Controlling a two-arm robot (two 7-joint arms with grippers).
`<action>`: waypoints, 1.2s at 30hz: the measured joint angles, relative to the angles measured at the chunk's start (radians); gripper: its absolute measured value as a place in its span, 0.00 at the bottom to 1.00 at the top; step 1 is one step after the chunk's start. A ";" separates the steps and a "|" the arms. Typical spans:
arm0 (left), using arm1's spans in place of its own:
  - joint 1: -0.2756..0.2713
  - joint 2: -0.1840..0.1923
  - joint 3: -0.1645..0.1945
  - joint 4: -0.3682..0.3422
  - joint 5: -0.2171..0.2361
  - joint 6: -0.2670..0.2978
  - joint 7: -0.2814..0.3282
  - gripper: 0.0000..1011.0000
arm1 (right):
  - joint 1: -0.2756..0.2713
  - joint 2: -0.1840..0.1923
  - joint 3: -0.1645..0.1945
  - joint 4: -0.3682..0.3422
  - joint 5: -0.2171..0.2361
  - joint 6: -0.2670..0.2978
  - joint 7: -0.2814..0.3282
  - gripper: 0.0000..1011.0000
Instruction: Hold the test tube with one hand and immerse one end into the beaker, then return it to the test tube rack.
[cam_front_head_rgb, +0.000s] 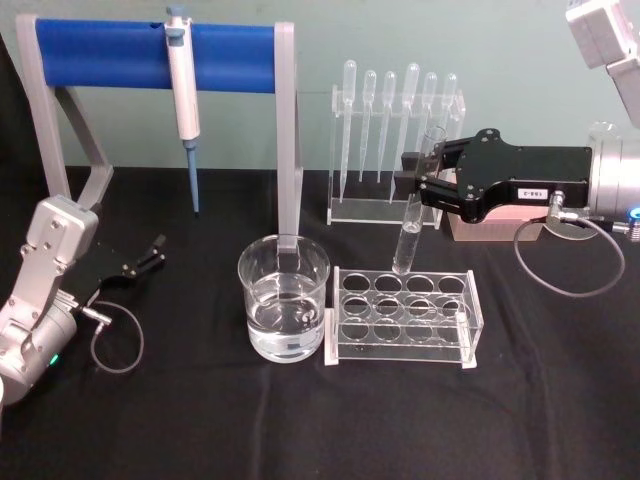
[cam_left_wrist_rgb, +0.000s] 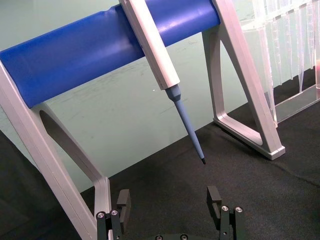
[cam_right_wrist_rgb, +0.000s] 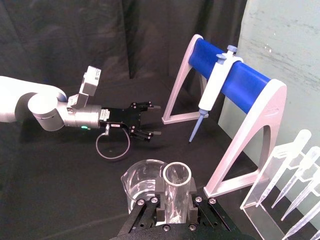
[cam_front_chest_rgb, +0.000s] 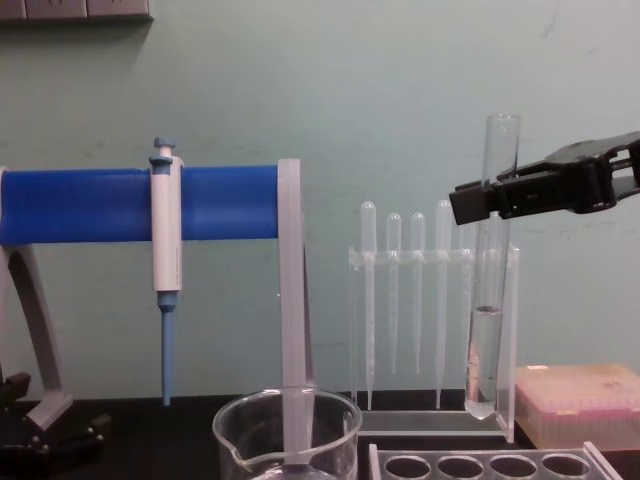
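My right gripper (cam_front_head_rgb: 422, 186) is shut on the test tube (cam_front_head_rgb: 412, 225), a long clear glass tube held nearly upright in the air. Its round bottom hangs just above the clear tube rack (cam_front_head_rgb: 472, 322), to the right of the beaker (cam_front_head_rgb: 284, 310). From the chest view, the test tube (cam_front_chest_rgb: 488, 340) carries a little clear liquid in its lower part, and the right gripper (cam_front_chest_rgb: 482, 201) clamps it near the top. The beaker (cam_front_chest_rgb: 288, 428) holds clear liquid. In the right wrist view the test tube's rim (cam_right_wrist_rgb: 177, 176) shows between the fingers (cam_right_wrist_rgb: 160, 204), with the beaker (cam_right_wrist_rgb: 141, 181) beyond. My left gripper (cam_front_head_rgb: 152, 254) rests open at the table's left.
A blue-barred stand (cam_front_head_rgb: 150, 55) with a white-and-blue pipettor (cam_front_head_rgb: 183, 100) is at the back left. A clear holder of plastic pipettes (cam_front_head_rgb: 395, 110) stands behind the rack, with a pink tip box (cam_front_chest_rgb: 580, 400) to its right. The left gripper (cam_left_wrist_rgb: 170, 201) faces the stand.
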 joint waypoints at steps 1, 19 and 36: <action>0.000 0.000 0.000 0.000 0.000 0.000 0.000 0.99 | 0.000 0.000 0.000 0.000 0.000 0.000 0.000 0.24; 0.000 0.000 0.000 0.000 0.000 0.000 0.000 0.99 | 0.000 0.000 0.000 0.000 0.000 0.000 0.000 0.24; 0.000 0.000 0.000 0.000 0.000 0.000 0.000 0.99 | 0.000 0.000 0.000 0.000 0.000 0.000 0.000 0.24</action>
